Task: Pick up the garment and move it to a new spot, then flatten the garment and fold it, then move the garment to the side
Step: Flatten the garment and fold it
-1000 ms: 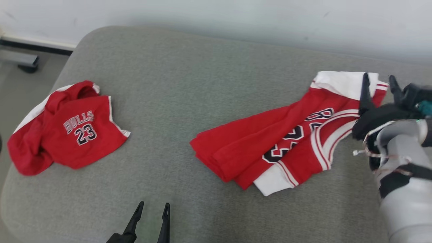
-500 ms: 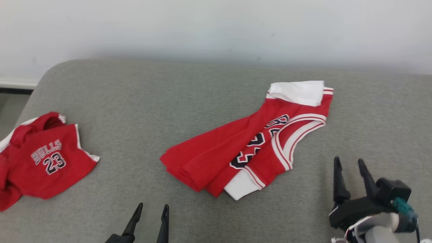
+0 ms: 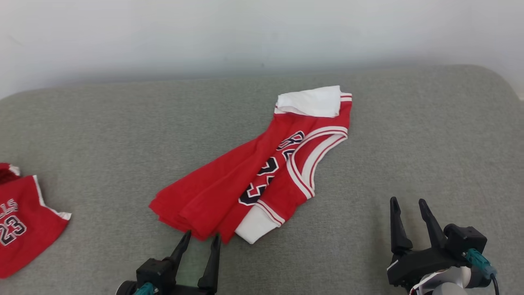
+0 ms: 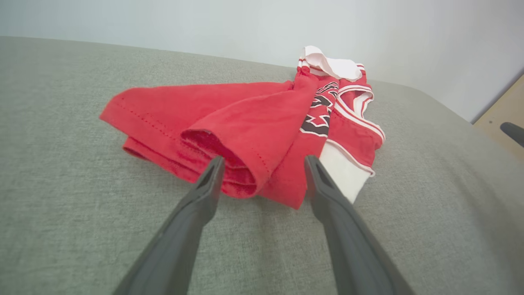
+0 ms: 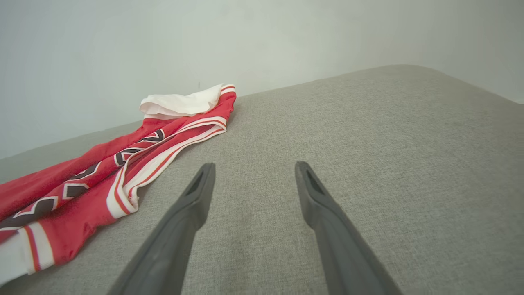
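The crumpled red-and-white basketball jersey is lying in a loose diagonal bunch mid-way across the grey upholstered cushion. Soft, light and floppy, it is likely going to sag when lifted, so the near red hem is looking like the best hold. The left jaws are standing spread at that hem, the right jaws spread over bare cushion. A second red jersey is lying far left, blocking nothing.

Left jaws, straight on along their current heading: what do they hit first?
The red jersey. Its bunched hem lies right at the tips of the open left jaws, so contact looks near-immediate. I can't tell whether a gap remains.
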